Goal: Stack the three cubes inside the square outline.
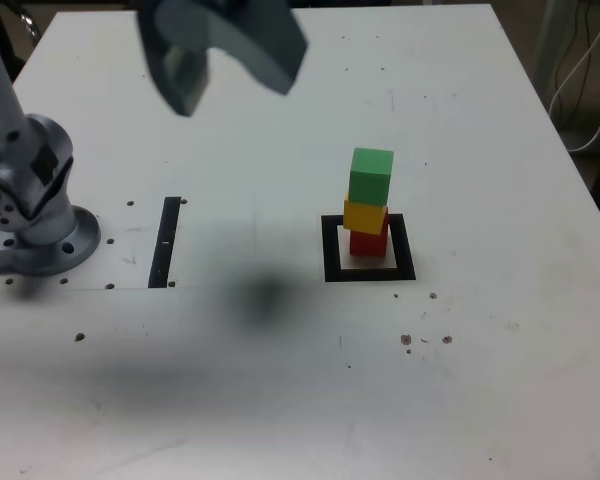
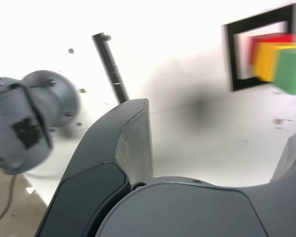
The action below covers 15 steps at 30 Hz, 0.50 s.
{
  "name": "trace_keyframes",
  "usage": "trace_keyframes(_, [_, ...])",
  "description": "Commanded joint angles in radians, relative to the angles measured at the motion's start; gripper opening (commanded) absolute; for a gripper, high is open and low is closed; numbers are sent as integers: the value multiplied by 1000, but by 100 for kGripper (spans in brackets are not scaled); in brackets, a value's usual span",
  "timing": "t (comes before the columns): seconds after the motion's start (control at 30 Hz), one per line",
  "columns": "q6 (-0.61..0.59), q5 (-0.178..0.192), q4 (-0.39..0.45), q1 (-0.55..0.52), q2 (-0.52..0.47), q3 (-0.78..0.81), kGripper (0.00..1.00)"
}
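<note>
Gripper: the dark grey two-fingered gripper [image 1: 225, 50] hangs blurred high above the table, jaws spread wide and holding nothing – well apart from the square outline, toward the exterior view's left.
Stack: a green cube [image 1: 371, 176] sits on a yellow cube [image 1: 365, 216], which sits on a red cube [image 1: 369, 242]; the tower stands inside the thick black square outline with a white centre [image 1: 330, 250], the upper cubes slightly skewed.
Step in hand: judged as retreat after release – keep clear of the tower, no sideways sweep near it.
Count: three cubes, one outline, one thin black strip [image 1: 165, 240] beside the grey arm base [image 1: 35, 215], left of the outline.
Surface: white table [image 1: 280, 400].
</note>
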Motion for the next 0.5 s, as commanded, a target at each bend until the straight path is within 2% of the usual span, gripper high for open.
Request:
trace_keyframes(0.0, [1, 5, -12, 1, -28, 57, 99])
trace_keyframes(0.17, [-25, 6, -86, 3, -109, 235, 99])
trace_keyframes(0.47, [-79, -77, -273, 29, -213, 545, 100])
